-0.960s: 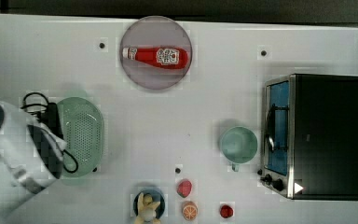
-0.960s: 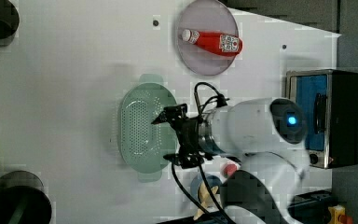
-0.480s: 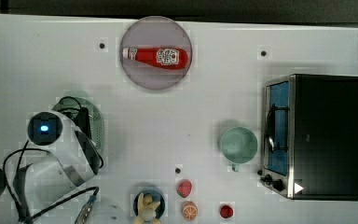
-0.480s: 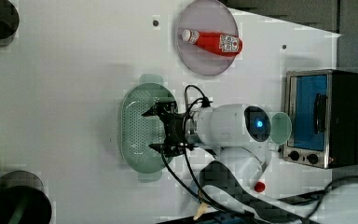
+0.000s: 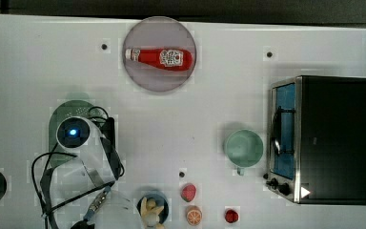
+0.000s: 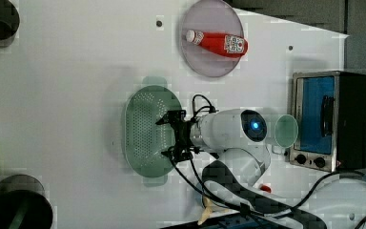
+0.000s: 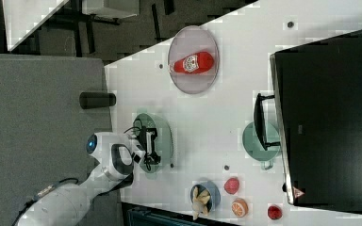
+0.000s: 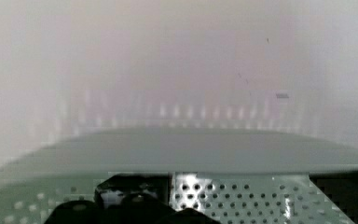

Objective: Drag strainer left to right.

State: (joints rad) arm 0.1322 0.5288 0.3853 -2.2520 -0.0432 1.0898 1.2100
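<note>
Quick rundown, using the toaster oven [image 5: 331, 139] as the ref point for everything. The strainer [image 6: 145, 131] sits on the white table [image 5: 181, 119] well apart from the oven, clear across toward the top view's left. It's the pale mint oval one w/ all the little holes and a tab handle at each end.

The gripper [image 6: 171, 136] is over the strainer's side that faces the oven, w/ its two black fingers spread wide apart, so it's open and gripping nothing. Can't tell if the fingertips touch the plastic or just hang above it. In the wrist view you get the strainer's broad rim [image 8: 200, 154] and the perforated inside right up close.

Other stuff: the mint mug [image 5: 243, 148] is just beside the oven's glass door, upright, handle pointing to the top view's bottom. The grey plate [image 5: 138, 71] w/ the ketchup bottle [image 5: 159, 58] lying flat on it is off toward the top view's top left of the oven, about halfway between oven and strainer sideways. Near the oven's knob corner there's a row of small fruit: strawberry-ish red thing [image 5: 188, 192], an orange half [image 5: 194, 215], and a small red piece [image 5: 231, 215]. A blue bowl [image 5: 153, 208] w/ something pale in it is a bit further from the oven along that same edge.
</note>
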